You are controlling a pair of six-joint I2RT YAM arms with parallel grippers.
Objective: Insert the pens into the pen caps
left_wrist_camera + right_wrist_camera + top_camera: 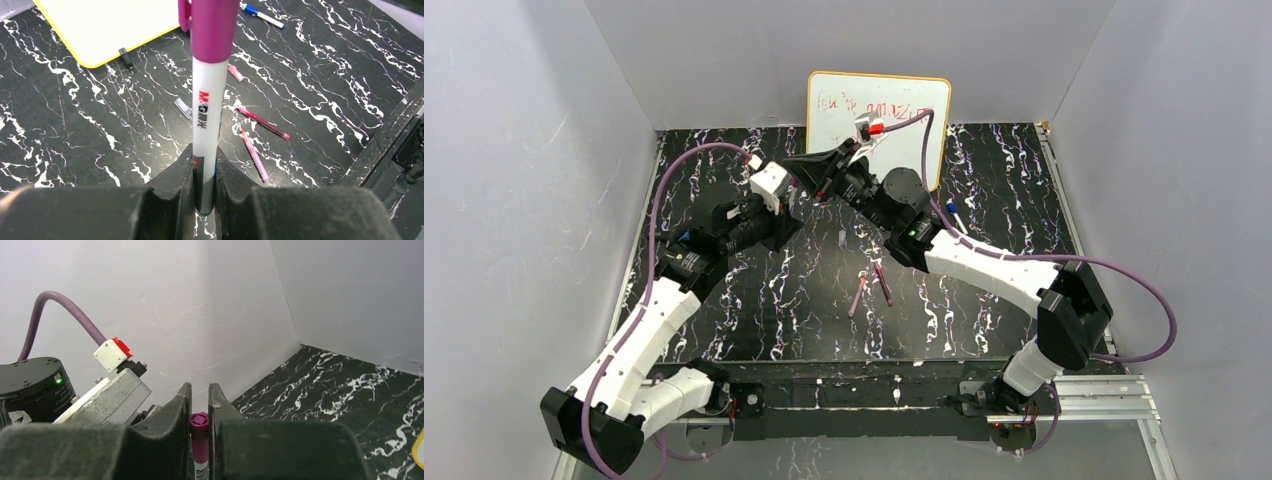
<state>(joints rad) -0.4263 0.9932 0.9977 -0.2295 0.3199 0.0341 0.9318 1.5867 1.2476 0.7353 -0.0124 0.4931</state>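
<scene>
A white-bodied pen point(207, 110) stands between my left gripper's point(204, 160) fingers, which are shut on its lower end. A magenta pen cap point(212, 25) sits over the pen's far end. My right gripper point(199, 390) is shut on that same cap point(199, 425), its closed end facing the camera. The two grippers meet in mid-air in front of the whiteboard, left point(789, 192) and right point(826, 170). Two pink pens point(263, 123) point(255, 155) lie on the table below. A white pen with a blue end point(262, 16) lies farther off.
A yellow-edged whiteboard point(879, 110) leans at the back wall, with a black foot point(126, 57) by its edge. A clear cap point(183, 107) and a pink cap point(236, 73) lie on the black marbled table point(984, 170). Grey walls enclose three sides.
</scene>
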